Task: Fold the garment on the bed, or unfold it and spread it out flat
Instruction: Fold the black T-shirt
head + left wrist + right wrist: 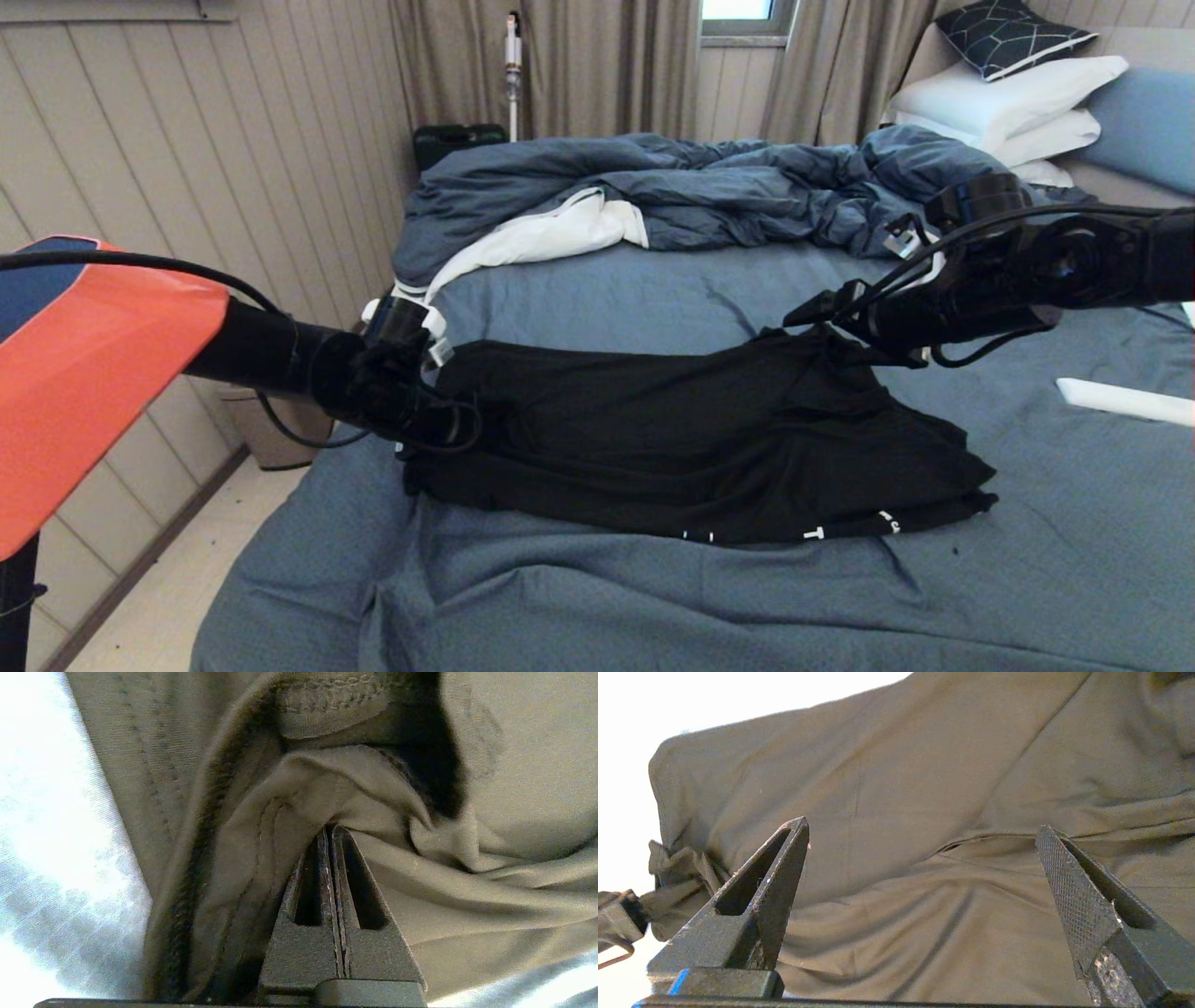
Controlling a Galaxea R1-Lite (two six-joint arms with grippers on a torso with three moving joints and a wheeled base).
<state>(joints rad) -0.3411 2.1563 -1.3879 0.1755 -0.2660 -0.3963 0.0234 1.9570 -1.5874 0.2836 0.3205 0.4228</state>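
The left gripper's (425,425) fingertips are hidden in the head view, buried in the shirt's (691,439) edge. The shirt's print is concealed; only fragments of white lettering (814,535) show, too small to read. One of the right gripper's (810,317) fingers is distinct against the blue bedsheet. The white object (1125,399) at the right edge is cut off.
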